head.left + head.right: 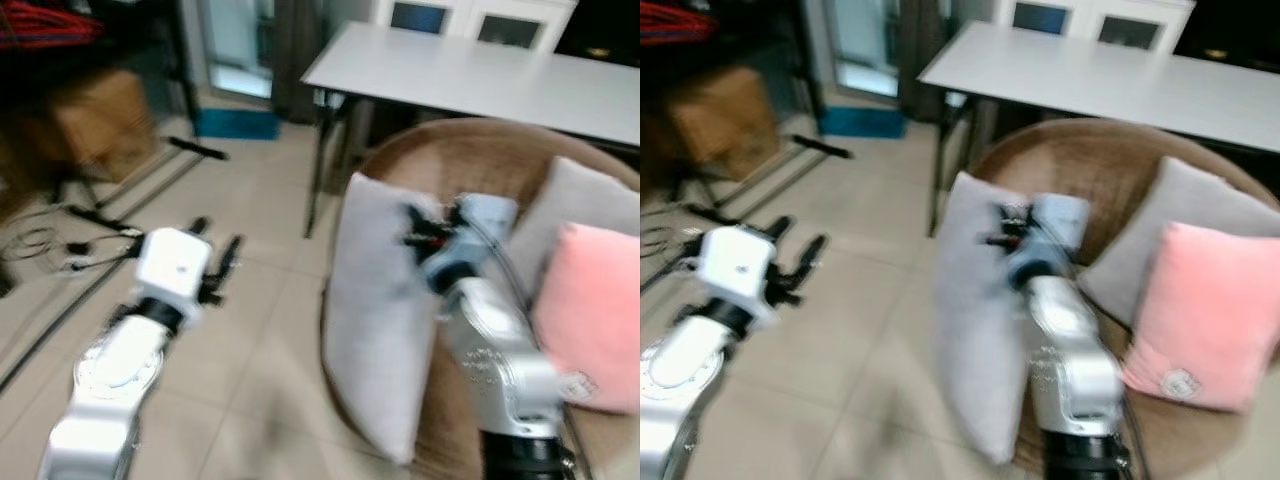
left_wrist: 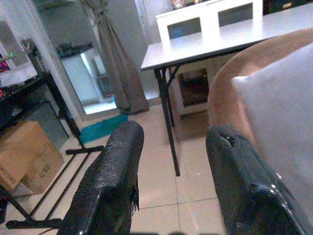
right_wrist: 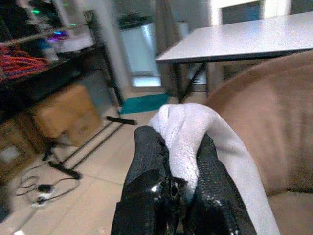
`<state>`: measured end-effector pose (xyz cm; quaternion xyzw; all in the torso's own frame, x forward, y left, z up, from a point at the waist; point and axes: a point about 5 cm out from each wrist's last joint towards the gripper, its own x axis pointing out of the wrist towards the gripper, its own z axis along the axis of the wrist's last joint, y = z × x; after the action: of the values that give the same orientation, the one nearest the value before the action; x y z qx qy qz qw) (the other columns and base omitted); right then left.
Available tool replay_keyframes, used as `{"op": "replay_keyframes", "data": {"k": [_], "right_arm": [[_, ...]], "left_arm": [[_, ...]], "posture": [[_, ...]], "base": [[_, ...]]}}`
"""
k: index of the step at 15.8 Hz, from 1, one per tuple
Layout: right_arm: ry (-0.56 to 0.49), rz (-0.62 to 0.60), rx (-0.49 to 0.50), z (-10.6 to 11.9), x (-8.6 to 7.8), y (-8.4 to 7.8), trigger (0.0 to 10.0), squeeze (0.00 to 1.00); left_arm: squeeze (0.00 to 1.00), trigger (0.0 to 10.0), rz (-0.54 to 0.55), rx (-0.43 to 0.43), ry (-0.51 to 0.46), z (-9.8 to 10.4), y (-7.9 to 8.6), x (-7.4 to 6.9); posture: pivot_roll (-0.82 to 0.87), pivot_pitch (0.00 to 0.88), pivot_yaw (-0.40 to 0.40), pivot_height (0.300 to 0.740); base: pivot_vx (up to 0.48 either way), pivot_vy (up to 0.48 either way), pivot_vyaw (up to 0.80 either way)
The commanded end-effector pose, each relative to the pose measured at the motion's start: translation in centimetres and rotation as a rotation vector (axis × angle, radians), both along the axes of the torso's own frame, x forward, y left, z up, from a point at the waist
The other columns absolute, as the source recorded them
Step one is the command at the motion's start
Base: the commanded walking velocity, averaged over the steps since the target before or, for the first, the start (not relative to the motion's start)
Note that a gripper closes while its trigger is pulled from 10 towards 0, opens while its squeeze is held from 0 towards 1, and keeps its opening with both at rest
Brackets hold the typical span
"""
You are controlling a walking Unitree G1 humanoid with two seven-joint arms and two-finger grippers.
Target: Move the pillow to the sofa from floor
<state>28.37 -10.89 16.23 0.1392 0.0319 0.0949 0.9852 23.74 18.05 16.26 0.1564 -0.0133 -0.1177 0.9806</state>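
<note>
The right tool (image 3: 178,193) is clamped on a bunched top corner of the grey pillow (image 1: 375,320), which hangs upright at the front left edge of the round brown sofa (image 1: 470,160), its lower end down by the seat rim and not yet resting fully on the cushion. The step in hand looks like the final placing: the pillow needs carrying further in over the seat before the fingers let go, because released where it hangs it would likely tip outward onto the tiled floor (image 1: 250,330). A slow inward swing, lowering until the pillow's bottom edge bears on the seat and its face leans on the backrest, seems the safest way. Room inside the sofa is limited: a pink cushion (image 1: 590,320) and a second grey cushion (image 1: 575,210) fill the right half, so the open space is the left and middle of the seat. Behind the backrest stands a white surface (image 1: 480,75) whose dark legs come down close to the sofa's left side, worth avoiding. The left tool (image 1: 215,260) is held out over bare floor, fingers spread and empty, well apart from the pillow.
</note>
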Motion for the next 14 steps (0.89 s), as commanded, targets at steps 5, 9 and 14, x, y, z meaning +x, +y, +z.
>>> {"op": "replay_keyframes", "data": {"k": [5,9,14], "right_arm": [[-0.069,-0.044,-0.006,1.12,0.08,-1.02,10.0,0.0],[-0.074,-0.041,-0.009,1.13,0.1,-0.93,10.0,0.0],[-0.06,-0.039,0.001,0.84,-0.02,-0.8,10.0,0.0]], "left_arm": [[0.0,10.0,-0.043,0.002,-0.005,0.15,-0.73,0.21],[0.0,10.0,-0.049,0.0,0.001,0.0,-0.72,0.2],[0.0,10.0,-0.065,0.006,0.006,-0.18,-0.64,0.22]], "posture": [[0.05,0.0,-0.033,0.74],[0.05,0.0,-0.034,0.74],[0.05,0.0,-0.027,0.74]], "base": [[0.307,0.0,-0.45],[0.306,0.0,0.0],[0.307,0.0,-0.64]]}}
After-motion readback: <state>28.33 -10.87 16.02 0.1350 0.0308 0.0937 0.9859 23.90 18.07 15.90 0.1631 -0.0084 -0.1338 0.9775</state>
